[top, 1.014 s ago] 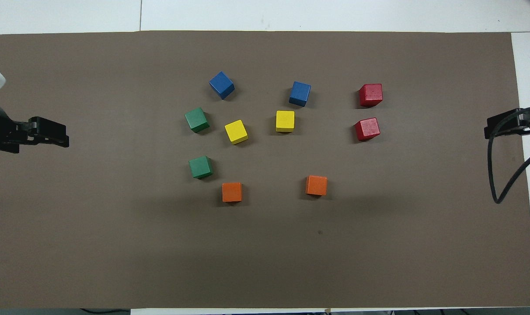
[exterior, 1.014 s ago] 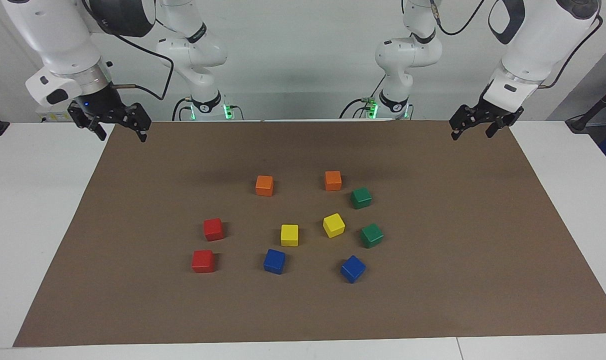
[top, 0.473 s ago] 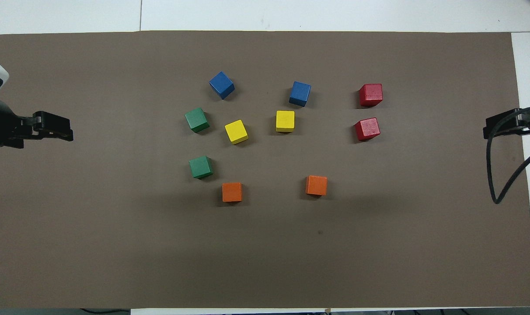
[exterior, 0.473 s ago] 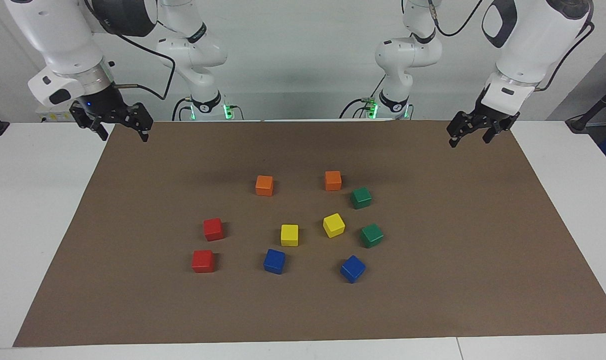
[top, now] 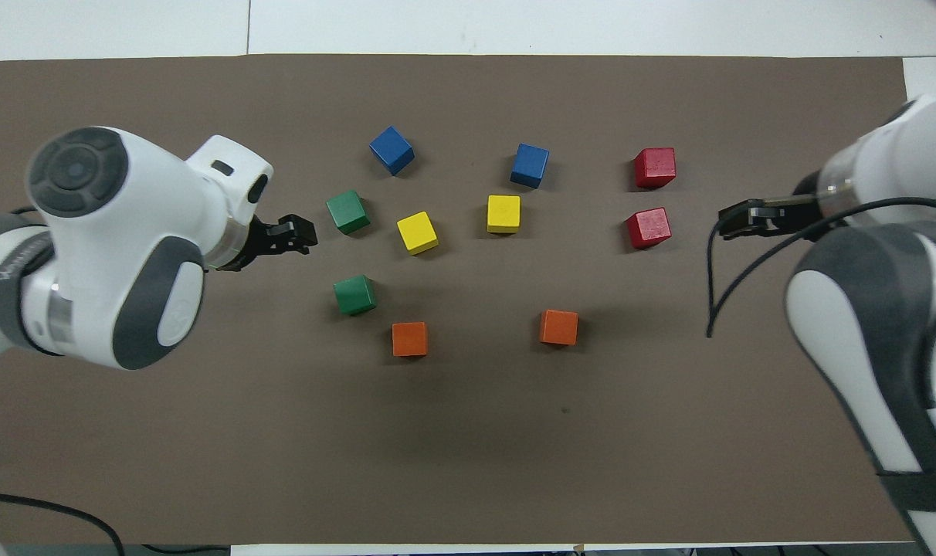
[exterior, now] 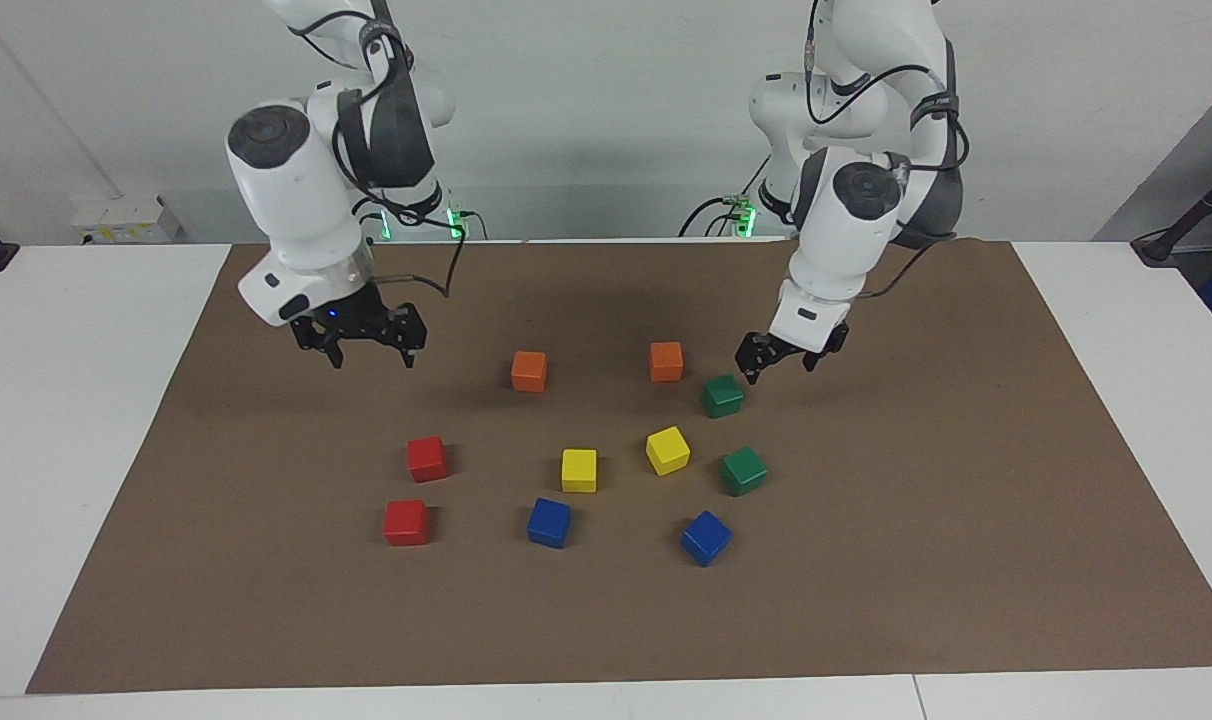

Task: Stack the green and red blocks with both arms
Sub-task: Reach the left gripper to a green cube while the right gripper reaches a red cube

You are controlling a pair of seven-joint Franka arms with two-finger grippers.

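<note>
Two green blocks (exterior: 723, 396), two red blocks (exterior: 427, 458).

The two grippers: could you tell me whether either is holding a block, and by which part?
Neither holds anything. The left gripper and the right gripper hang open above the brown mat, apart from every cube.

The brown mat (exterior: 966, 520) looks like matt paper, flat and smooth, laid over a white table (exterior: 66, 420) with a smooth, faintly sheeny top. The green blocks (exterior: 723, 396) and red blocks (exterior: 427, 458) are matt, painted-looking cubes; the red ones show a slightly speckled, rough face from overhead. Both arms (exterior: 306, 210) wear glossy white plastic shells with dark grey joint sections and black rubbery cables.
</note>
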